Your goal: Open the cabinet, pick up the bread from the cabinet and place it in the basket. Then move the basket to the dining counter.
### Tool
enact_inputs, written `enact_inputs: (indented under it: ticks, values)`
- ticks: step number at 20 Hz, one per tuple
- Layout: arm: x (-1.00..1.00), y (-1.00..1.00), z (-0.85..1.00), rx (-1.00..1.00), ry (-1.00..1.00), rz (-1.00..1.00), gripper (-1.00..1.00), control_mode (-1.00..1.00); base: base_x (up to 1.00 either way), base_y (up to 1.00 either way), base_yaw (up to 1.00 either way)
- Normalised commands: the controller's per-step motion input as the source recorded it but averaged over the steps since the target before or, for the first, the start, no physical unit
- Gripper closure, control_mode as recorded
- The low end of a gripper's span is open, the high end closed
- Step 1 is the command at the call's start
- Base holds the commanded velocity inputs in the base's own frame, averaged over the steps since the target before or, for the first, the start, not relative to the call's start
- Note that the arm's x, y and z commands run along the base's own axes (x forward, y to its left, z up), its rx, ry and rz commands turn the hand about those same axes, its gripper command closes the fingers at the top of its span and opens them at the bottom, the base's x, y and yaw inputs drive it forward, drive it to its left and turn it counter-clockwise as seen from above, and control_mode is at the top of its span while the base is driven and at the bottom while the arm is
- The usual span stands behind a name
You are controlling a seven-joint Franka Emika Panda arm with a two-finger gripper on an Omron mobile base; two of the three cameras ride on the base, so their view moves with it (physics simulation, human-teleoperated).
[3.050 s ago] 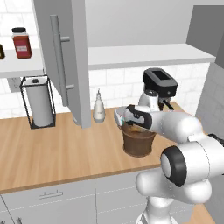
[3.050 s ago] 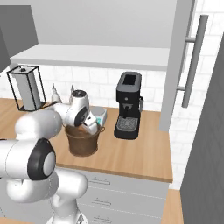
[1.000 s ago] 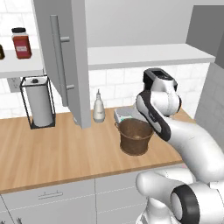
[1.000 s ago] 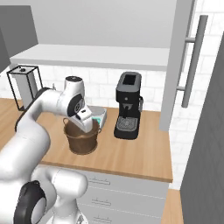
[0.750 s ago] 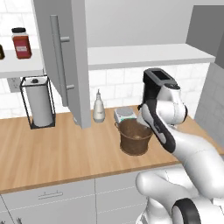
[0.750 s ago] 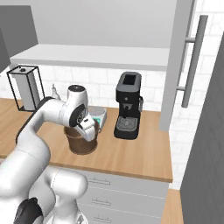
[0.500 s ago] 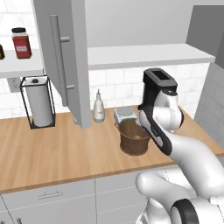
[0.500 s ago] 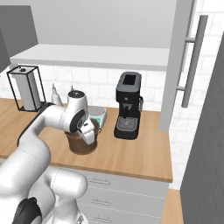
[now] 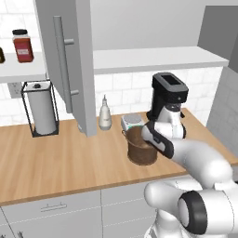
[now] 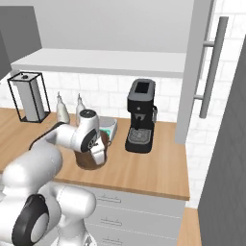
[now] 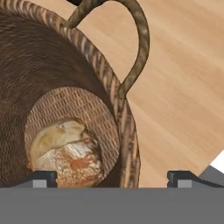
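The dark brown woven basket (image 9: 141,151) stands on the wood counter in front of the coffee machine. The golden-brown bread (image 11: 65,153) lies on its bottom. My gripper (image 11: 111,178) is open and hangs just above the basket's rim (image 11: 124,131), one fingertip inside the wall and one outside, beside a looped side handle (image 11: 139,39). From the right base view my gripper (image 10: 99,153) is at the basket's (image 10: 86,161) coffee-machine side. The cabinet (image 9: 69,69) door stands open at the left. The dining counter is out of view.
A black coffee machine (image 9: 168,95) stands close behind the basket. A pale grey kitchen scale (image 10: 108,127), a white bottle (image 9: 105,120) and a paper towel holder (image 9: 41,109) line the tiled wall. A black-lidded red jar (image 9: 23,45) sits on the cabinet shelf.
My hand has come down from above the basket to its rim on the coffee-machine side and turned. The jaws stayed open; basket and bread have not moved.
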Motion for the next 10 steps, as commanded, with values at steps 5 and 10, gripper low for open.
enact_inputs:
  ticks: [5, 10]
  values:
    - [0.23, 0.00, -0.44, 0.04, 0.03, -0.03, -1.00, -1.00, 0.00, 0.00, 0.00]
    - [-0.11, 0.02, -0.75, 0.01, 0.04, 0.00, 1.00, -1.00, 0.00, 0.00, 0.00]
